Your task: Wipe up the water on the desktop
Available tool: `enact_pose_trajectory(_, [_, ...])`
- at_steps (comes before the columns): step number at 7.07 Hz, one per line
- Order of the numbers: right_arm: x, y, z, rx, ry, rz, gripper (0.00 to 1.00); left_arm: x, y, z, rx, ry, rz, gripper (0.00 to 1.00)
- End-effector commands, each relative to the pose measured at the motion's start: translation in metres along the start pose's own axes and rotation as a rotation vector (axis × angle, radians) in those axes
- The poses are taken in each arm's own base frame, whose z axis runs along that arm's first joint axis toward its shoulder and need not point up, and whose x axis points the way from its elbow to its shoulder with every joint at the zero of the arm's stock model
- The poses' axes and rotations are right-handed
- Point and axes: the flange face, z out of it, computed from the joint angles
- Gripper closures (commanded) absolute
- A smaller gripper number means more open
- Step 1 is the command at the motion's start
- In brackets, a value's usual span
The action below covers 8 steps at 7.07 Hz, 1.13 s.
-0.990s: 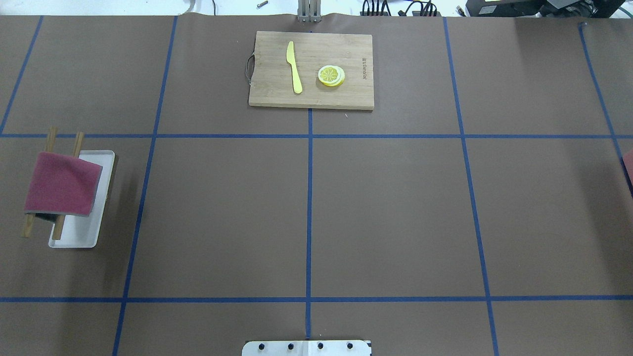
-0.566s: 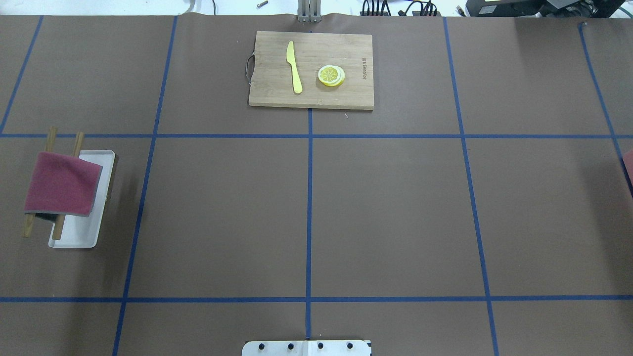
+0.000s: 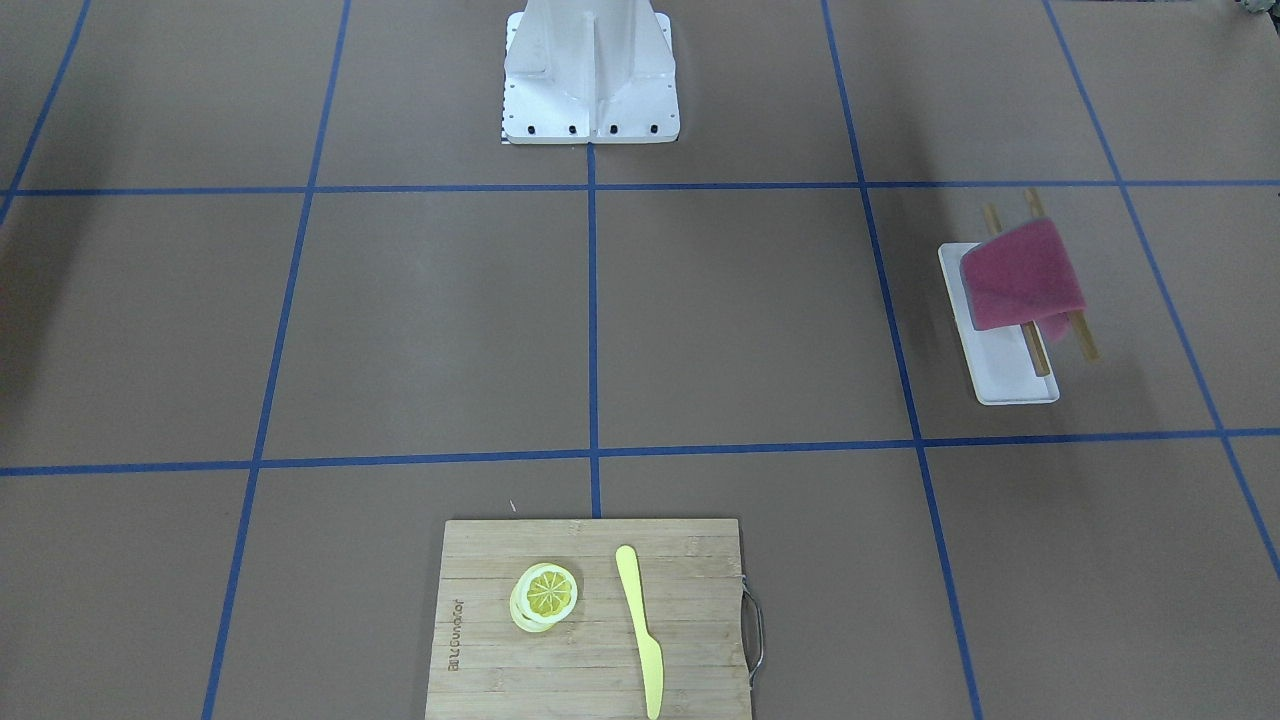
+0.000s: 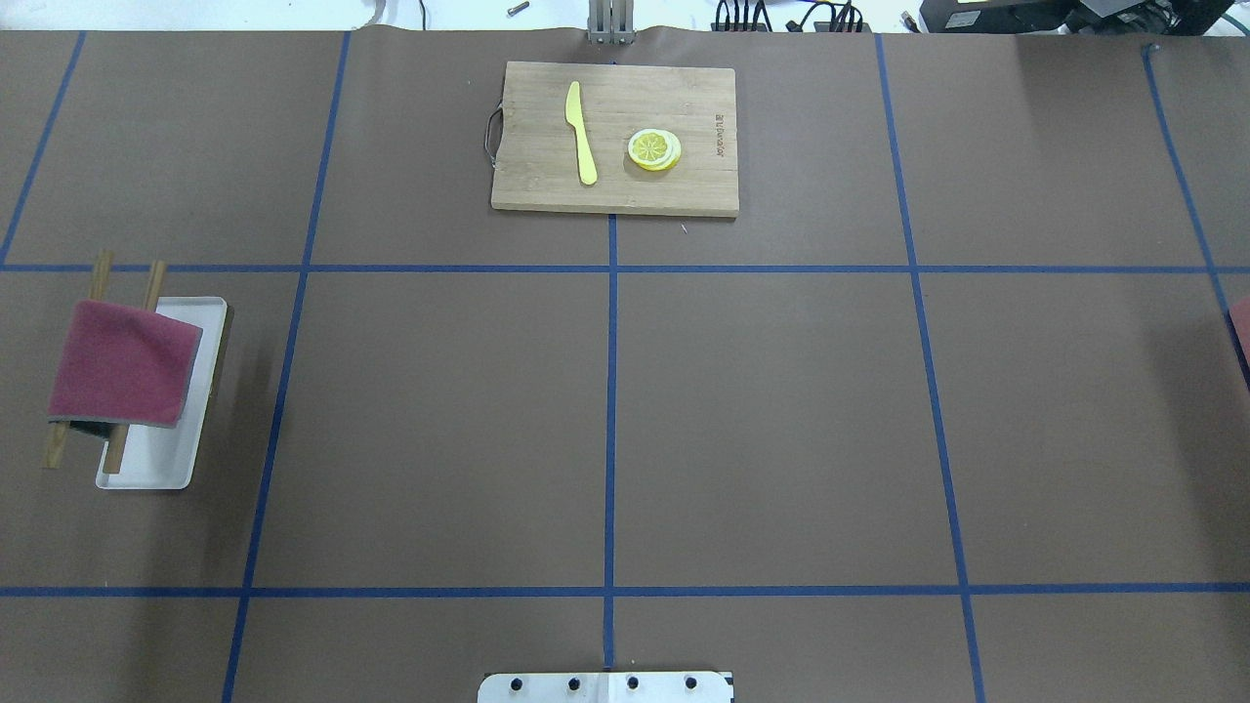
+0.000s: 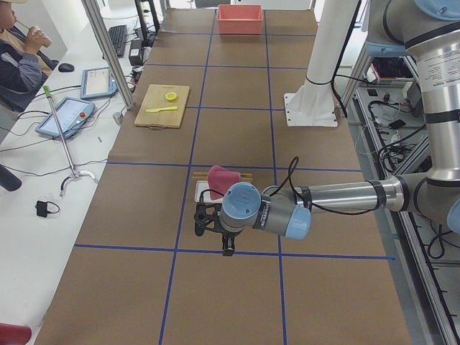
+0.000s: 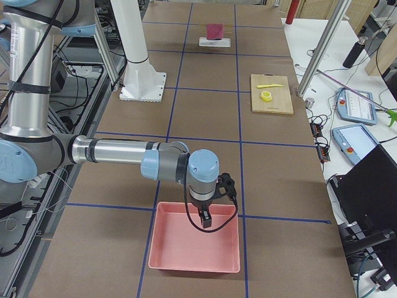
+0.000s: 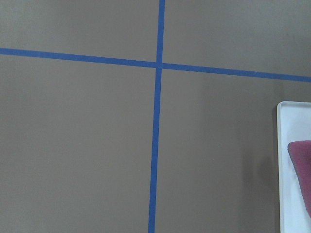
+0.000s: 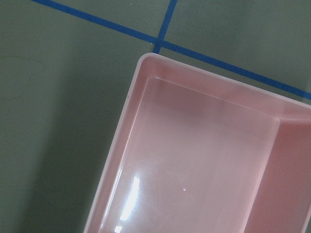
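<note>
The desktop [image 4: 781, 420] is a matte brown surface with blue tape lines; I see no water on it. A maroon cloth [image 4: 122, 363] hangs over a wooden rack [image 4: 115, 454] on a white tray [image 4: 156, 469] at the left. My left gripper [image 5: 203, 220] shows only in the exterior left view, hovering beside the cloth [image 5: 223, 177]; I cannot tell if it is open or shut. My right gripper [image 6: 205, 217] shows only in the exterior right view, above a pink bin [image 6: 192, 248]; I cannot tell its state either.
A bamboo cutting board [image 4: 615, 190] at the far middle carries a yellow knife [image 4: 582, 132] and lemon slices [image 4: 654, 149]. The robot base [image 4: 605, 686] sits at the near edge. The pink bin's edge [image 4: 1240, 317] shows at the far right.
</note>
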Motion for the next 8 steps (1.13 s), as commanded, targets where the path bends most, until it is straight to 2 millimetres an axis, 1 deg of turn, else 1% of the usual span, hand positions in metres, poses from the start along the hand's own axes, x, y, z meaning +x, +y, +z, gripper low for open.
enact_pose_trajectory(1, [-0.013,0.012,-0.003,0.018,-0.029,0.000,0.00,0.014,-0.006,-0.007,0.017,0.008,0.042,0.02])
enact_pose_trajectory(2, [-0.014,0.013,-0.004,0.021,-0.031,-0.003,0.00,0.011,-0.001,-0.005,0.008,0.025,0.026,0.02])
enact_pose_trajectory(3, [-0.014,0.016,-0.012,0.042,-0.035,0.001,0.00,0.014,-0.001,-0.008,0.012,0.033,0.027,0.02])
enact_pose_trajectory(4, [-0.008,0.022,-0.005,0.022,-0.028,0.025,0.00,0.013,0.004,-0.010,0.015,0.046,0.038,0.02])
enact_pose_trajectory(5, [-0.006,0.024,-0.002,0.016,-0.026,0.030,0.00,0.012,0.010,-0.010,0.021,0.050,0.006,0.02])
enact_pose_trajectory(6, [-0.005,0.021,0.000,0.010,-0.026,0.027,0.00,0.022,-0.003,-0.014,0.049,0.055,-0.076,0.02])
enact_pose_trajectory(7, [-0.007,0.018,0.000,0.016,-0.036,0.018,0.00,0.032,-0.004,-0.018,0.069,0.088,-0.105,0.02])
enact_pose_trajectory(8, [-0.004,0.018,0.003,0.010,-0.037,0.028,0.00,0.039,0.008,-0.024,0.116,0.118,-0.040,0.02])
